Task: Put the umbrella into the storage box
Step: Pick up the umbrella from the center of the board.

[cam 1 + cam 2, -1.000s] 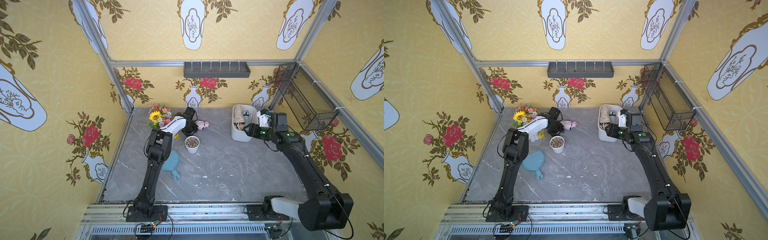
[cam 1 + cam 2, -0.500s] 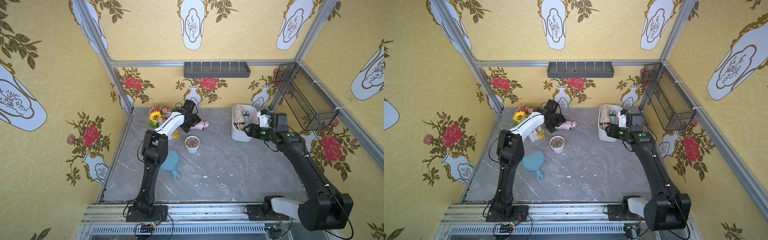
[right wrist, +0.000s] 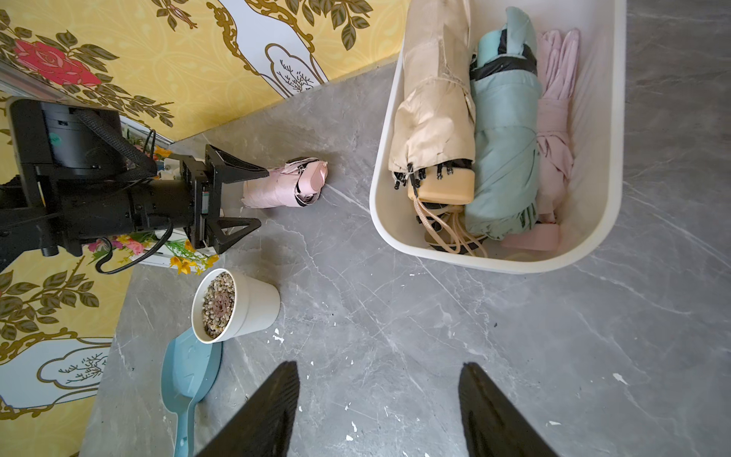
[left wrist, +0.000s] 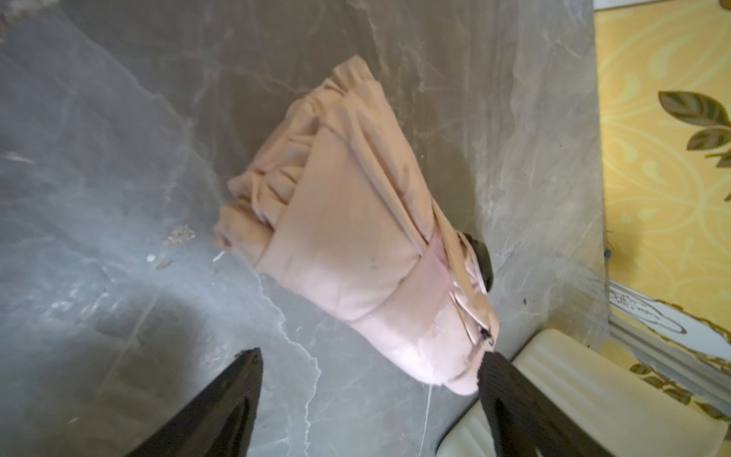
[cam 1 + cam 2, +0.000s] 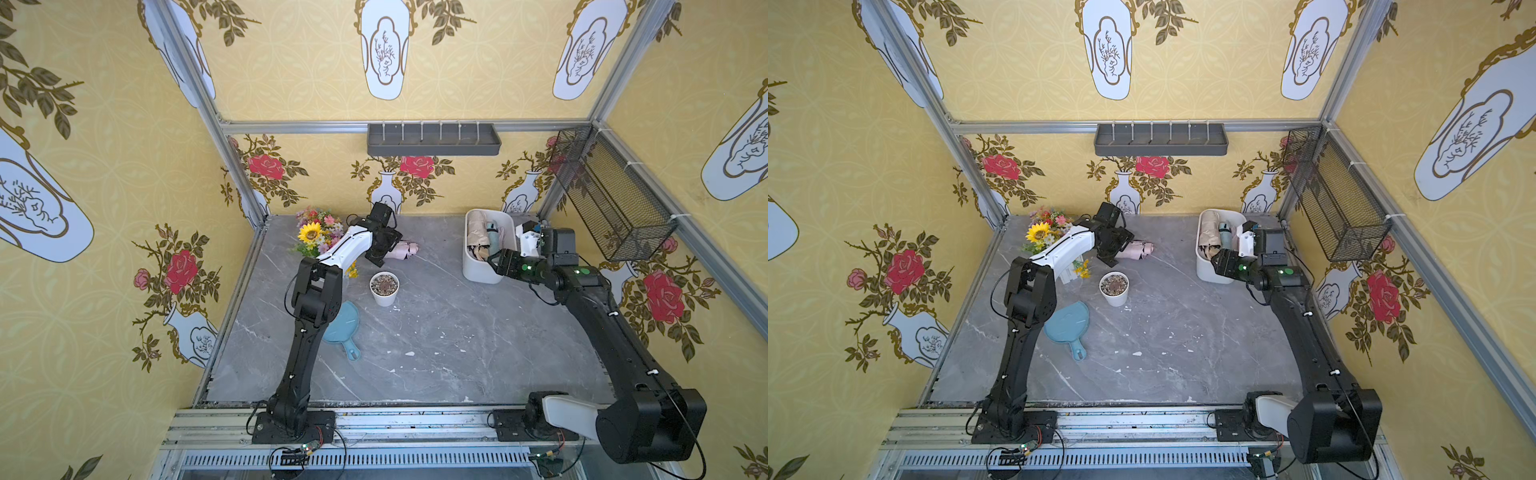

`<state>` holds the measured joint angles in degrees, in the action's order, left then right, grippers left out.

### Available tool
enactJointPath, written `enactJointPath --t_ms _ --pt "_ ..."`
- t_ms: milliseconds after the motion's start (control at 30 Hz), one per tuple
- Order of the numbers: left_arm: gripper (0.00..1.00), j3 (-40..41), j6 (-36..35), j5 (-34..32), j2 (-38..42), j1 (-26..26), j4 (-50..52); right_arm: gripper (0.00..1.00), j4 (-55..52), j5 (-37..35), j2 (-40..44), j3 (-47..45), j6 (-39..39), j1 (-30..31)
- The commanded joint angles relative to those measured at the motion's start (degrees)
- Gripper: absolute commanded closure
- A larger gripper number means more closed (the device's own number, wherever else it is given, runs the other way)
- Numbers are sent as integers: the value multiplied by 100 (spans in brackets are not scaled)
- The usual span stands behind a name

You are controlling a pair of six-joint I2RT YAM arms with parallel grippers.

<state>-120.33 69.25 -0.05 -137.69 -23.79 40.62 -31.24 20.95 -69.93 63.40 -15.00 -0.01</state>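
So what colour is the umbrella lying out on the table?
Pale pink. The umbrella shows best in the left wrist view.

The umbrella point(image 4: 348, 237) is creased cloth; the storage box point(image 3: 494, 264) smooth plastic.

Folded pale-pink fabric umbrella point(image 3: 285, 186) lying on its side, outside and apart from upright white rounded plastic storage box point(image 3: 597, 118).

No text, label, brand or number readable, in top views or wrist views
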Motion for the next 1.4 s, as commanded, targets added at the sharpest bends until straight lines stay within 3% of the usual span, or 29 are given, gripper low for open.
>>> enactJointPath --t_ms 0,467,800,1267,1367 --pt "10 -15 553 -113 -198 5 -122 32 274 91 56 -71 55 -50" --pt "14 -323 704 -117 -750 120 -214 32 245 421 5 -90 144 -306" --pt "60 55 430 -265 -466 129 -641 32 187 531 -121 -52 208 -367" --pt "99 544 -530 -121 661 -40 -676 32 -128 724 0 104 0 -368" --pt "100 508 -846 -1 884 -57 -632 32 -307 684 92 86 20 -368"
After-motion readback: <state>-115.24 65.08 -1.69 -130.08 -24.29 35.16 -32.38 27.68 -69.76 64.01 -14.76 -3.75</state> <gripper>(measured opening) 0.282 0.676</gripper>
